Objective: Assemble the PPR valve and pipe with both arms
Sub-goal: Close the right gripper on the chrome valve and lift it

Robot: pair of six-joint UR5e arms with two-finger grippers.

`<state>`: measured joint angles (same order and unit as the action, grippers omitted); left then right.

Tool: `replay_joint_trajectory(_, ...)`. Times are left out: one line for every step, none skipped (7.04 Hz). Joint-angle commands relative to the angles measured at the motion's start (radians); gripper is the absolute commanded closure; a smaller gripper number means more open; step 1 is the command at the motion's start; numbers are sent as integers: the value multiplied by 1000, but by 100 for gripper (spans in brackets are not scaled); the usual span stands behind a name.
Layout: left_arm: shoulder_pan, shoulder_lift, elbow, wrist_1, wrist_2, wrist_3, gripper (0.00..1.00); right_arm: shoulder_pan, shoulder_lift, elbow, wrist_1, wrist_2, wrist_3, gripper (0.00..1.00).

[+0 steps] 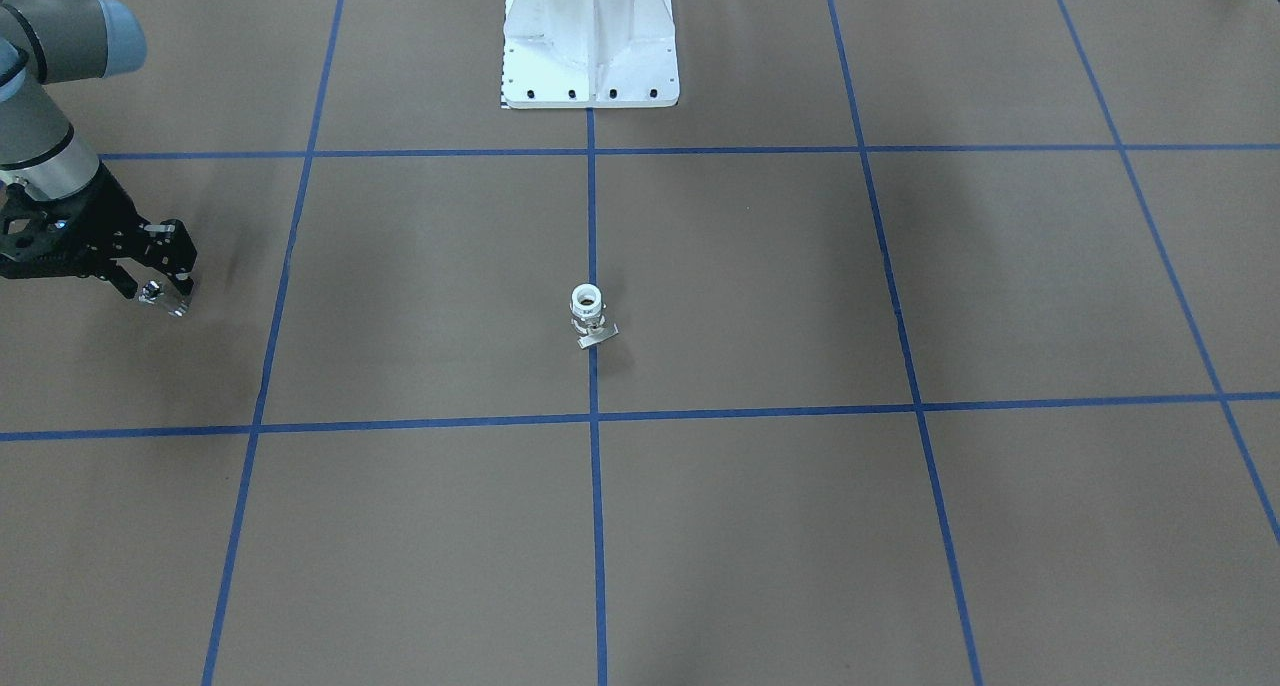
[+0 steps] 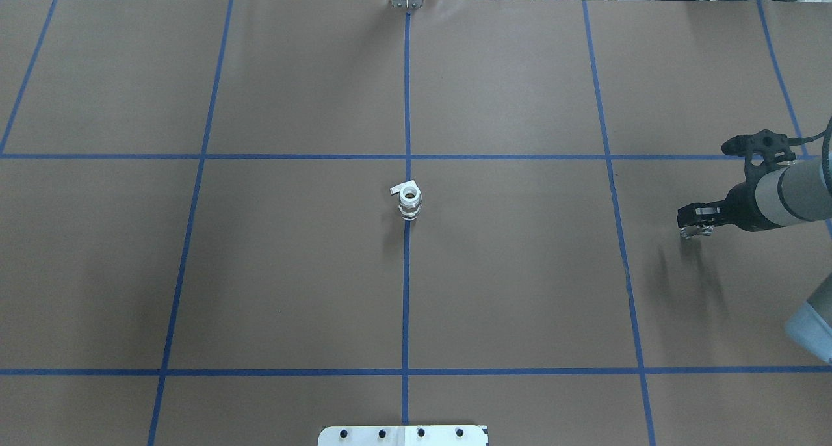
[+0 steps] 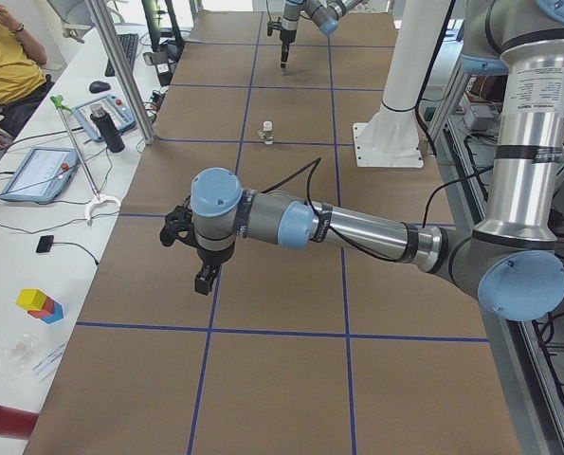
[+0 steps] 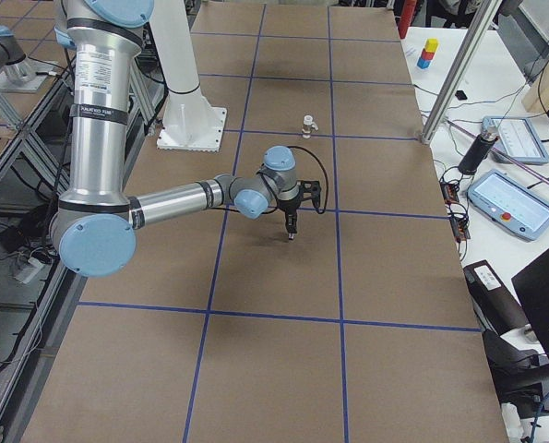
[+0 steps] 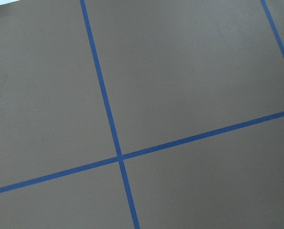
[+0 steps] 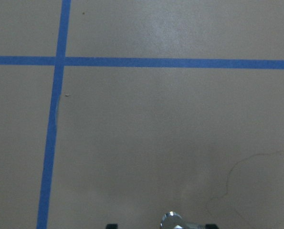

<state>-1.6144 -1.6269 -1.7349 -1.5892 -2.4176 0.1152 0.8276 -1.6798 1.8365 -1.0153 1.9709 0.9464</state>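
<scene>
The PPR valve (image 1: 590, 316) stands upright on the blue centre line in the middle of the table, white ring up, grey tab at its base; it also shows in the overhead view (image 2: 409, 201). My right gripper (image 1: 165, 294) is far off to the robot's right of it, pointing down and part open, with the small chrome pipe (image 2: 691, 232) at its fingertips. The pipe's top shows at the bottom edge of the right wrist view (image 6: 173, 220). My left gripper (image 3: 206, 280) shows only in the exterior left view, hanging over bare paper; I cannot tell whether it is open or shut.
The white bolted pedestal (image 1: 590, 41) stands at the robot's side of the table. Brown paper with blue tape lines (image 2: 407, 290) covers the table. A side bench with tablets and a dark bottle (image 3: 109, 128) runs along the far long edge, with metal posts.
</scene>
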Motion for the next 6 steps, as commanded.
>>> replay_joint_trajectory(-1,-1,1,0,-2,0,0,-2,-8,-2,0,2,-9,31)
replay_joint_trajectory(1,4,0,0,-2,0,0,-5,-8,-2,-12,-1,-11,31)
replay_joint_trajectory(1,4,0,0,-2,0,0,-10,-6,-2,-35,-6,-11,37)
replay_joint_trajectory(1,4,0,0,0,0,0,-19,-8,-3,-40,-7,-14,41)
replay_joint_trajectory(-1,4,0,-2,0,0,0,-19,-8,-2,-40,-7,-14,43)
replay_joint_trajectory(1,4,0,-2,0,0,0,-19,-8,-3,-40,-7,-14,43)
